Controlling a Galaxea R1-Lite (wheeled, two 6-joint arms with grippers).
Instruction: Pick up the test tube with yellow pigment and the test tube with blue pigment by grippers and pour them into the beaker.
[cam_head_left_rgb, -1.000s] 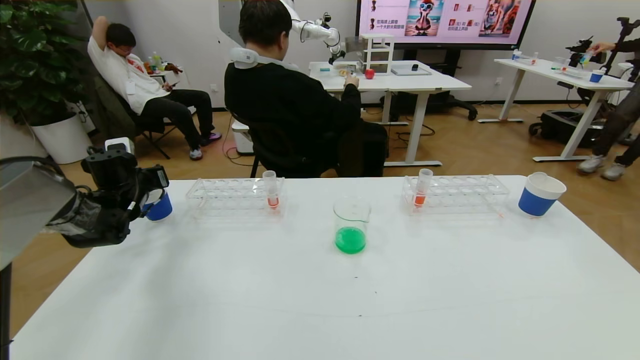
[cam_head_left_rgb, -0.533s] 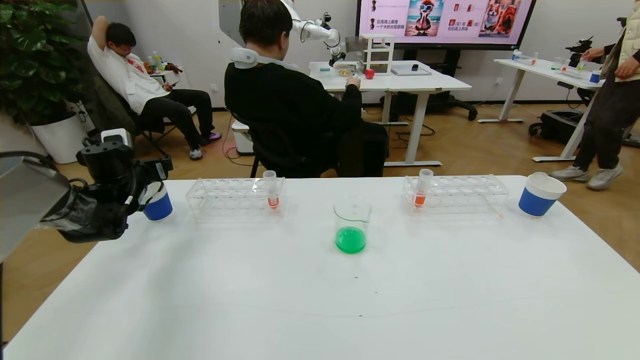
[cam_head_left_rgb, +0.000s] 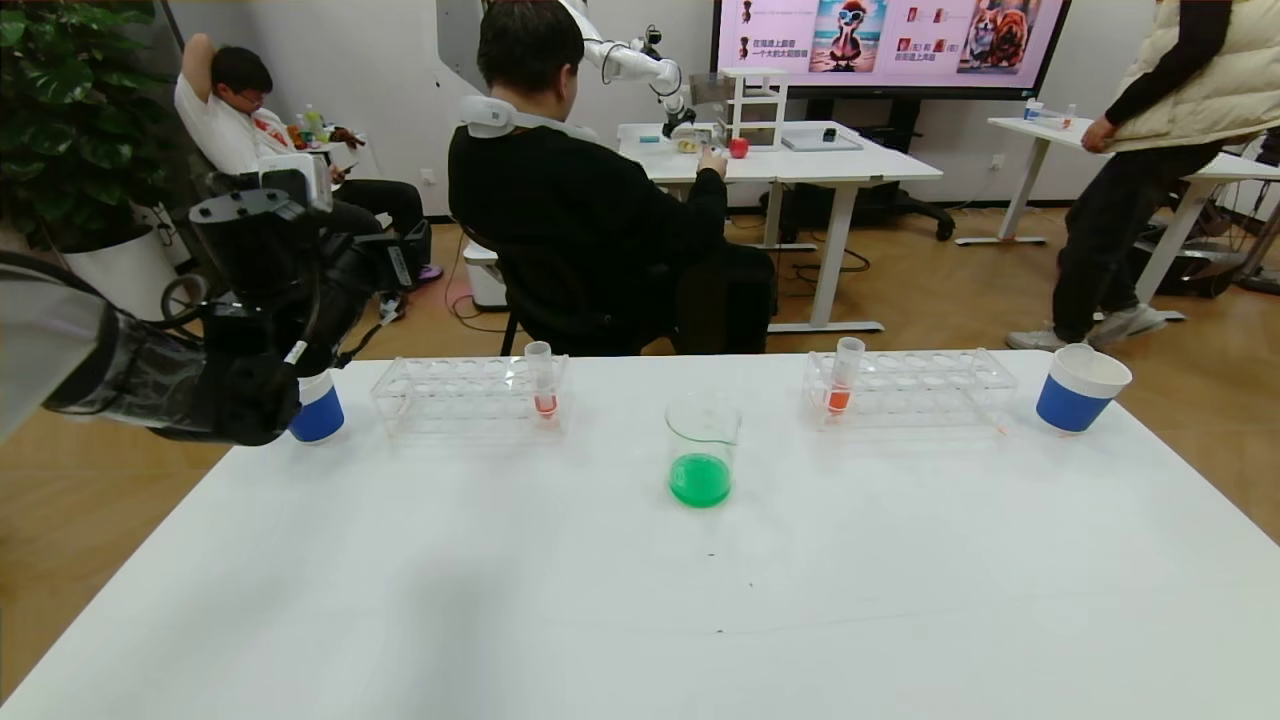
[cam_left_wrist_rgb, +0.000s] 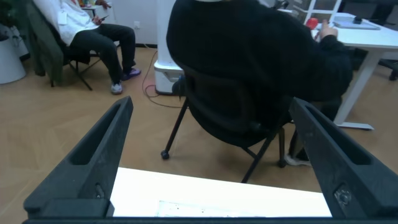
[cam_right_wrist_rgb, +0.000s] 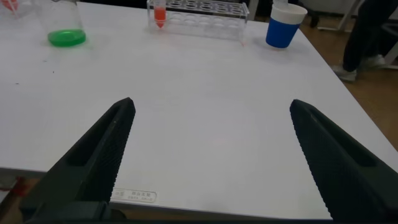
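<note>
Beaker (cam_head_left_rgb: 703, 452): clear, cylindrical, upright on the white table (cam_head_left_rgb: 640, 600), centred side to side, nearer the far edge. Holds green liquid in its bottom third. Yellow and blue test tubes: neither visible.

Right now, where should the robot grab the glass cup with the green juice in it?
Probably the beaker is best gripped on its clear round wall, above the green liquid, coming in level from the near side. It stands upright with straight sides, the table in front of it is bare, and the left rack and right rack sit farther back.
</note>
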